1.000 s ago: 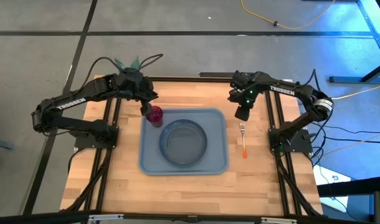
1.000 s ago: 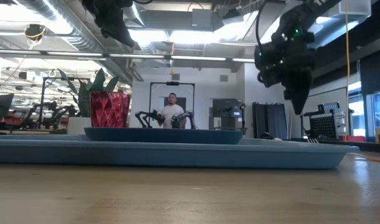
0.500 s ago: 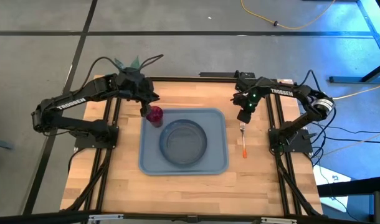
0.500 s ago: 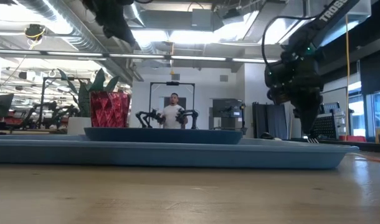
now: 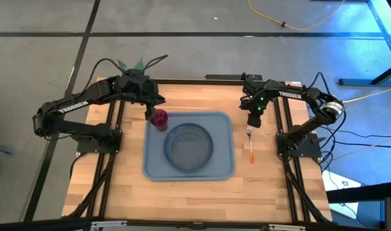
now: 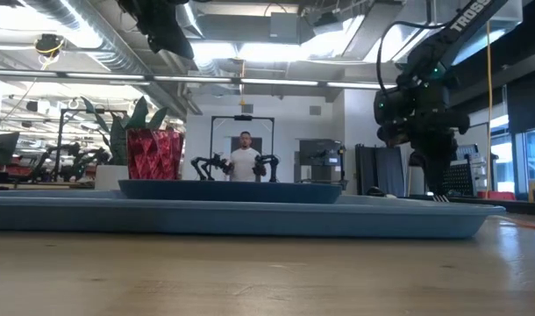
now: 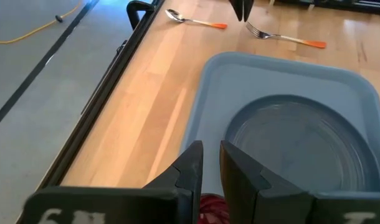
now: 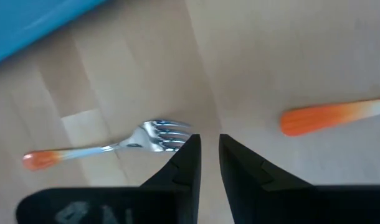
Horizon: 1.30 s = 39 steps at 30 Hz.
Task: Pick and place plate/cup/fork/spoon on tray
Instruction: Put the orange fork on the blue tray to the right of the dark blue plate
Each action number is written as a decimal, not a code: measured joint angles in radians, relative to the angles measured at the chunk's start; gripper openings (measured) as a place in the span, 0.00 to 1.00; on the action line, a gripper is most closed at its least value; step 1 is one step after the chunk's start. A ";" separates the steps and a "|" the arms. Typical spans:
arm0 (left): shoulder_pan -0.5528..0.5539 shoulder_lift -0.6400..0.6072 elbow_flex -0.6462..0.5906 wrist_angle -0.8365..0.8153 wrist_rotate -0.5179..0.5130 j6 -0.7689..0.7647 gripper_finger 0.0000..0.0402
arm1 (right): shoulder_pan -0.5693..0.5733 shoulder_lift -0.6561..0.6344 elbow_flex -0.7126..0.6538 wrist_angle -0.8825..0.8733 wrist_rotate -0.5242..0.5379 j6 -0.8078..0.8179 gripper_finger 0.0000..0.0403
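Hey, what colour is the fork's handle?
Orange, fading into the silver stem near the tines. The fork shows best in the right wrist view.

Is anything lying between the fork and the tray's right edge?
No. In the high view the strip of wooden table between the fork and the tray is bare. The right tool hovers above the fork's tines.

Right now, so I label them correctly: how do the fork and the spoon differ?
The fork ends in tines; the spoon in a rounded bowl. The fork lies nearer the tray; the spoon farther out. Both have silver heads, orange handles, and lie off the tray.
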 joint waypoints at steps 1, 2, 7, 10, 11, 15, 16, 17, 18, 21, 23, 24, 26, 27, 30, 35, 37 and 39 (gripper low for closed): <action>0.000 0.000 0.000 0.000 0.000 0.000 0.12 | 0.000 0.000 0.000 -0.004 -0.014 -0.016 0.15; 0.000 0.000 0.000 0.000 0.000 0.000 0.12 | 0.000 0.000 0.000 -0.009 -0.031 -0.030 0.15; 0.000 0.000 0.000 0.000 0.000 0.000 0.12 | 0.000 0.022 0.000 -0.033 -0.051 -0.042 0.12; 0.000 0.000 0.000 0.000 0.000 -0.001 0.12 | 0.000 0.037 0.000 -0.025 -0.051 -0.020 0.12; 0.000 0.000 0.000 0.000 0.000 -0.001 0.12 | 0.000 0.039 0.000 -0.025 -0.051 -0.017 0.11; 0.000 0.000 0.000 0.000 0.000 -0.001 0.12 | 0.000 0.040 0.005 -0.018 -0.043 0.020 0.11; 0.000 0.000 0.000 0.000 -0.001 -0.001 0.12 | 0.000 0.040 0.014 -0.029 -0.043 0.037 0.11; 0.000 0.000 0.000 0.000 -0.001 -0.001 0.12 | 0.000 0.039 0.027 -0.040 -0.043 0.039 0.11; 0.000 0.000 0.000 0.000 -0.001 -0.001 0.12 | 0.001 0.038 0.042 -0.048 -0.043 0.036 0.11; 0.000 0.000 0.000 0.000 -0.003 -0.001 0.12 | 0.014 0.026 0.110 -0.066 -0.031 0.038 0.08; 0.000 0.000 0.000 0.000 -0.003 -0.002 0.12 | 0.029 0.015 0.171 -0.112 0.008 0.079 0.06; 0.000 0.000 0.000 0.000 -0.003 -0.004 0.12 | 0.037 0.007 0.199 -0.137 0.035 0.121 0.04; 0.000 0.000 0.000 0.000 -0.003 -0.005 0.12 | 0.056 -0.017 0.252 -0.188 0.072 0.214 0.02; 0.000 0.000 0.000 0.000 -0.004 -0.005 0.12 | 0.066 -0.039 0.270 -0.217 0.077 0.260 0.01; 0.000 0.000 0.000 -0.001 -0.005 -0.006 0.12 | 0.108 -0.134 0.286 -0.266 0.079 0.414 0.01; 0.000 0.000 0.000 -0.001 -0.008 0.010 0.12 | 0.197 -0.348 0.254 -0.257 0.117 0.805 0.01; 0.000 0.000 0.000 -0.001 -0.009 0.012 0.12 | 0.251 -0.416 0.236 -0.255 0.193 0.981 0.01; 0.000 0.000 0.000 -0.001 -0.009 0.014 0.12 | 0.313 -0.463 0.215 -0.258 0.261 1.129 0.01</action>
